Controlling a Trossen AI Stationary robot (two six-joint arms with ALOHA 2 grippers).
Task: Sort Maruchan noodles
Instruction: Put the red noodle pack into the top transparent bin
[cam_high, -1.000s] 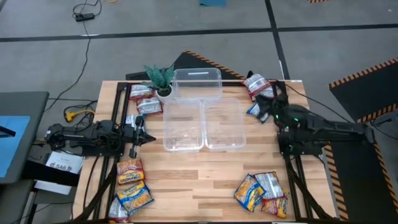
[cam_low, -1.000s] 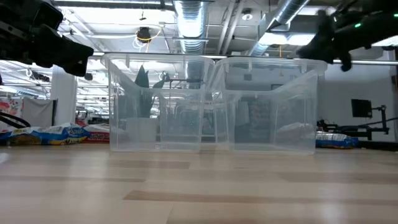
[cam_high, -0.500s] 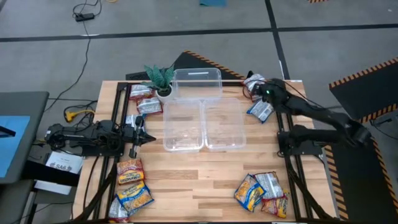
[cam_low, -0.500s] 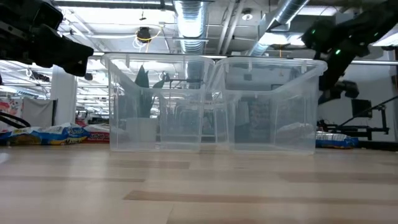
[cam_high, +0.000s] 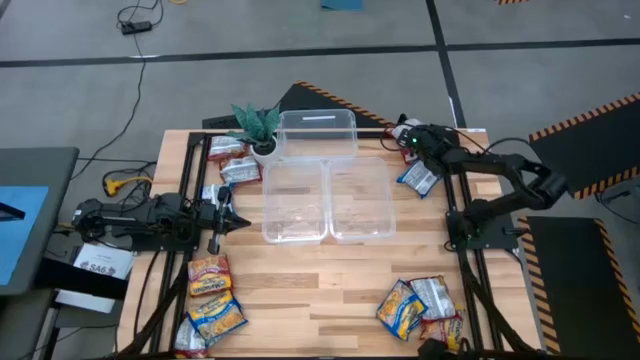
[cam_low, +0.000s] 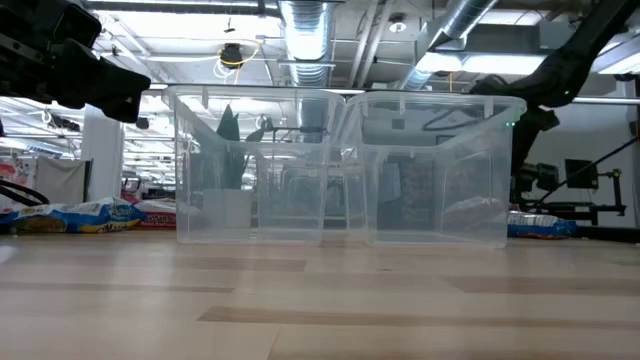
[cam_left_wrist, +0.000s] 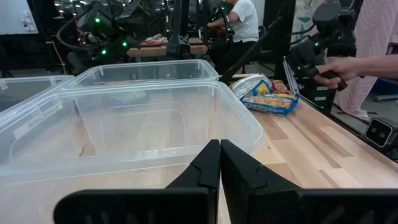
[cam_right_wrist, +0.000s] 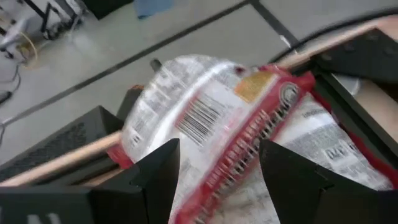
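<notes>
Reaching farther since a second ago, the right arm has swung to the surface's (cam_high: 330, 280) far right corner, and its right pincer (cam_high: 408, 138) now spreads released over a red-and-silver packet (cam_right_wrist: 230, 124) there. Three clear bins (cam_high: 328, 200) stand mid-surface, all without packets. Beside them the left pincer (cam_high: 226, 214) waits clenched. One potted plant (cam_high: 258, 125) sits at the far left. Maruchan noodles lie in four clusters: far left (cam_high: 232, 160), near left (cam_high: 212, 300), near right (cam_high: 418, 308), and far right, including a blue packet (cam_high: 420, 178).
</notes>
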